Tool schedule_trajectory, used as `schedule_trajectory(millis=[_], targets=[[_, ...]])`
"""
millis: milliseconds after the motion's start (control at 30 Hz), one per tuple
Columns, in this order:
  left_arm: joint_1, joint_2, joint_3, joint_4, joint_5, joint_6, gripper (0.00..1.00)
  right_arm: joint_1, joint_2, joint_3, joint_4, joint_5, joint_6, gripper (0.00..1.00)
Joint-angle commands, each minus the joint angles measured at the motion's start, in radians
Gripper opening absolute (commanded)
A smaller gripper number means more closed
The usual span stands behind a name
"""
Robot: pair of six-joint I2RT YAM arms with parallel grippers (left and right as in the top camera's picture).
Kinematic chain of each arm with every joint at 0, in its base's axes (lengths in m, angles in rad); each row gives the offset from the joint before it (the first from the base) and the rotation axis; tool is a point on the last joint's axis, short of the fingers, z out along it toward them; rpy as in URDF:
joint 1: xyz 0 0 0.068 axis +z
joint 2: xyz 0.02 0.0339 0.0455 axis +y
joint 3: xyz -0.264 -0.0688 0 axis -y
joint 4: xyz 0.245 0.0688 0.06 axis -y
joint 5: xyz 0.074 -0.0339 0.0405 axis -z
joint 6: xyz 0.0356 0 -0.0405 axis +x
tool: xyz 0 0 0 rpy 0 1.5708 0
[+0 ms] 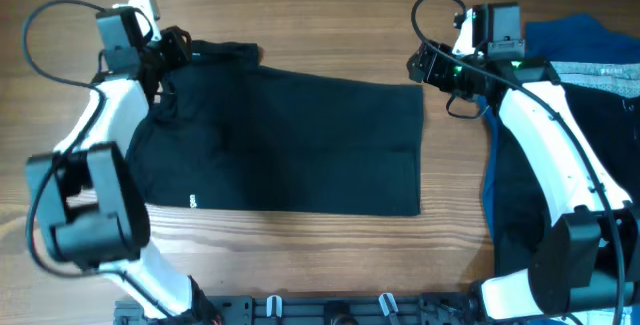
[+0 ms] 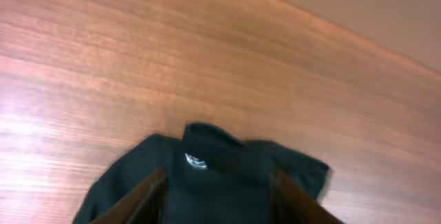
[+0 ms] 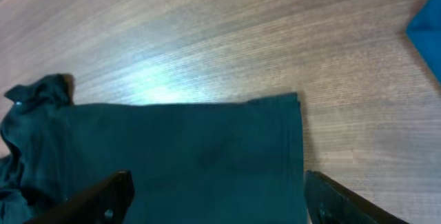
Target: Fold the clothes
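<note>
Jaws of left gripper (image 2: 219, 176): parted, nothing pinched. The two fingers (image 2: 141, 200) stand either side of the collar end of the black shirt (image 1: 290, 135), and the cloth lies loose between them. A white neck label (image 2: 196, 160) sits on the collar just ahead of the fingertips. Whether the fingers touch the fabric cannot be told.

Jaws of right gripper (image 3: 217, 176): spread wide, nothing held. Flat black fabric lies below and between the fingers. Its straight edge and one square corner are just ahead of them.

Black shirt: spread on the wooden table (image 1: 300, 5), in the middle of the overhead view, long side running left to right.
- Mostly flat and roughly rectangular.
- The left end is rumpled and bunched, under the left gripper at the far-left corner.
- The right end is a clean straight edge, with the right gripper at its far corner.
- Small white lettering (image 1: 193, 201) shows near the near-left corner.

Bright blue garment (image 1: 570, 40): far right of the table, partly under the right arm, apart from the shirt.

Second black garment (image 1: 625, 145): at the right edge, with a grey waistband (image 1: 600, 70) touching the blue garment.
</note>
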Motion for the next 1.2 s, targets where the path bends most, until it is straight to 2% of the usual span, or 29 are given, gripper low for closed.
schedule_trajectory(millis=[0,133,333,467,567,600,767,867,1000,1167], targets=[[-0.008,0.124,0.011,0.130,0.000,-0.093,0.50,-0.005,0.013,0.008,-0.016,-0.016,0.010,0.86],[-0.011,0.212,0.011,0.266,0.000,-0.144,0.54,-0.005,0.013,0.008,-0.029,-0.016,0.010,0.87],[-0.032,0.261,0.011,0.314,0.000,-0.158,0.55,-0.005,0.013,0.007,-0.040,-0.016,0.009,0.87],[-0.060,0.284,0.011,0.339,0.000,-0.158,0.41,-0.005,0.013,0.007,-0.058,-0.016,0.002,0.88],[-0.062,0.280,0.011,0.331,0.010,-0.166,0.10,-0.005,0.013,0.007,-0.069,-0.016,0.003,0.88],[-0.058,0.270,0.011,0.328,0.026,-0.178,0.04,-0.005,0.013,0.007,-0.071,-0.016,0.002,0.88],[-0.047,0.147,0.011,0.314,0.050,-0.211,0.04,-0.005,0.013,0.007,-0.071,0.046,0.000,0.91],[-0.047,0.019,0.011,0.187,0.050,-0.206,0.04,-0.005,0.022,0.007,-0.060,0.101,0.000,0.92],[-0.047,-0.057,0.011,-0.020,0.023,-0.170,0.04,-0.005,0.043,0.007,-0.048,0.102,0.000,0.92],[-0.046,-0.079,0.010,-0.407,-0.240,-0.146,0.04,-0.005,0.090,0.006,-0.053,0.101,-0.001,0.92]])
